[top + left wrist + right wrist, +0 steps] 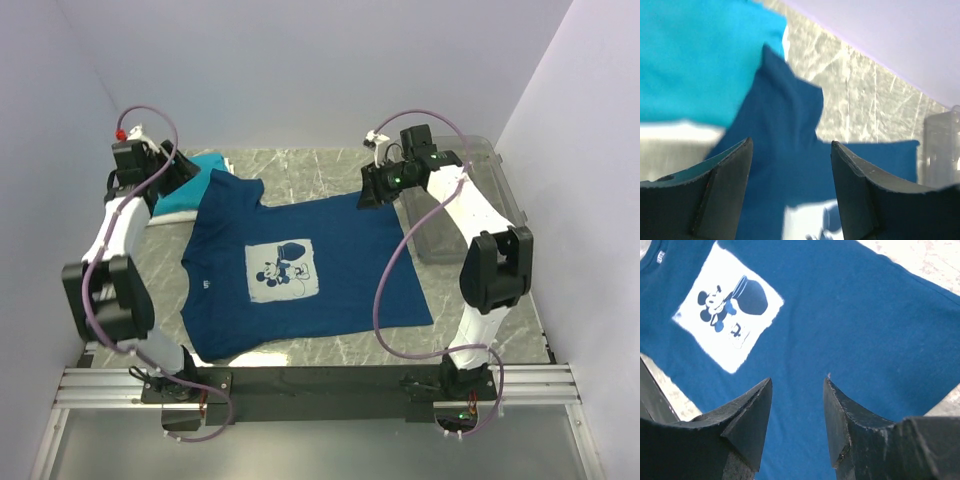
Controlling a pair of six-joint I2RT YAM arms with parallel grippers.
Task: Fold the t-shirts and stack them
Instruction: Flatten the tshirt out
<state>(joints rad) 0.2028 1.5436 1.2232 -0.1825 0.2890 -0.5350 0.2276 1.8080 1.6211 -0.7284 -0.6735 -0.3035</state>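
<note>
Navy t-shirt (330,250): spread flat and print-up in the middle of the tabletop (320,162). Its collar points toward the left arm and its hem toward the right. One sleeve lies at the far side and one at the near edge.
Folded t-shirts: a teal t-shirt (203,162) sits at the far left on a white layer (680,131), probably another folded tee. In the left wrist view the navy far sleeve (237,187) overlaps the teal edge.
Left gripper (790,145): jaws spread wide with nothing between them, poised over the far sleeve.
Right gripper (797,382): jaws apart with no cloth pinched, hanging above the shirt near its far hem corner.
Handling: the shirt looks light, limp and thin. It should drape and crease wherever it is lifted, and drag rather than slide cleanly.
Where to take hold: likely at the edges, the far sleeve or shoulder on one side and the far hem corner on the other. A single flat layer on a hard surface calls for fingertips pressed right down to catch it.
Materials: matte knit cloth. The chest print (283,272) is a pale square with rough edges.
Surroundings: the tabletop is hard, grey and marbled. A clear bin (497,190) of stiff plastic stands at the far right.
</note>
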